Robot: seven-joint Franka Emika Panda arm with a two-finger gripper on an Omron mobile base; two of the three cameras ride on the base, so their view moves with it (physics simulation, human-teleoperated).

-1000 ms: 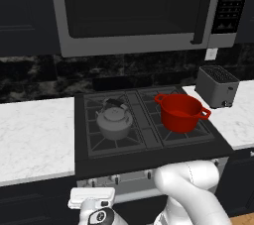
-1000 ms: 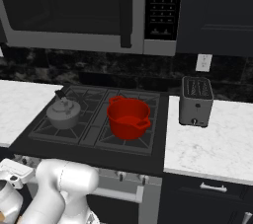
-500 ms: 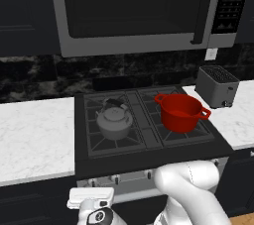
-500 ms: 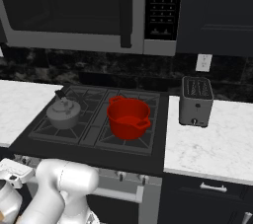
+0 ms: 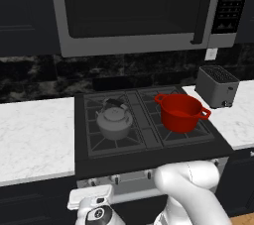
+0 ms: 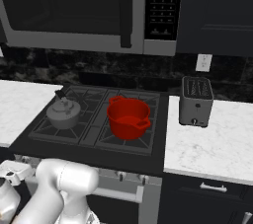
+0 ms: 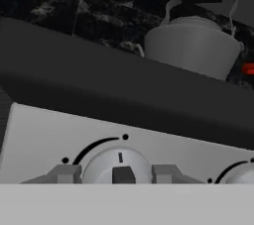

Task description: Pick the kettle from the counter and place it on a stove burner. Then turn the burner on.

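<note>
**Reaching low for the burner knob, kettle already on the grate**

Standing on the front-left stove burner [image 5: 115, 131], a black gas ring under a square cast-iron grate, the squat dull-grey metal kettle [image 5: 114, 121] sits upright with its dark-topped wire handle arched over the lid. It looks stiff and smooth-sided, probably slippery on the body; the handle's top would be the sensible place to take it, though it seems to need no more carrying now.

The two-finger gripper [image 7: 118, 173] hangs low in front of the stove's pale front panel, its fingertips [image 7: 65, 173] spread to either side of a round silver control knob [image 7: 118, 165] with a small dark centre tab. The jaws stand fairly wide, holding nothing, and whether they touch the knob I cannot tell. The knob looks rigid and small, so I'd judge a firm pinch across it is called for.

A second knob [image 7: 240, 173] sits just beside it toward the panel's right, so sideways room is tight. The larger red two-handled pot [image 5: 181, 112] occupies the right-hand grate, and the white marble-look counter [image 5: 34, 135] lies along the cooktop's left edge.
</note>
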